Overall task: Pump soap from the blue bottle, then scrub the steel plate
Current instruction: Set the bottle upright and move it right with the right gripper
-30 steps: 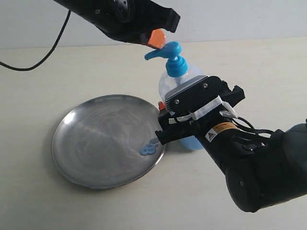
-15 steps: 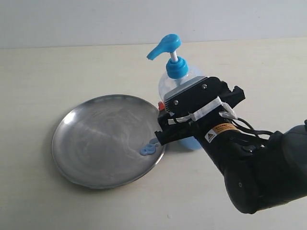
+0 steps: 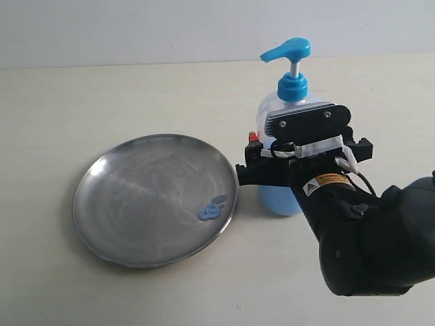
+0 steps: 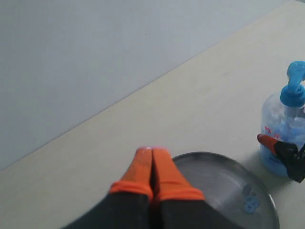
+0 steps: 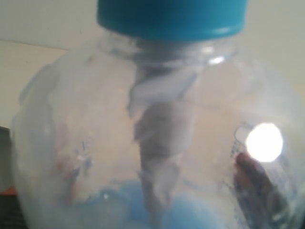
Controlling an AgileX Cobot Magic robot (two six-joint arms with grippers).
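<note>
Since a moment ago the blue bottle [image 3: 291,87], a tall clear plastic pump bottle with a bright blue head and pale blue liquid inside, has shifted right, off the rim of the steel plate [image 3: 149,197], a round shallow shiny dish with swirled scuffs, and the left arm has gone from the exterior view. That view shows the bottle upright, just beside the plate but apart from it, with the black right gripper [image 3: 262,157] spread wide and clamped round its body, one finger on each side; the arm hides much of the label and the lower right of the bottle. A small pale-blue blob of soap [image 3: 212,209] lies on the plate near its right rim, and the beige table [image 3: 136,88] is bare around them. Only the left wrist view shows the left gripper [image 4: 152,164]: its orange fingertips are pressed together with nothing between them, high above the table, with the bottle beyond. From the right wrist, the bottle fills the frame, blurred, with a bright glare spot [image 5: 263,141]
</note>
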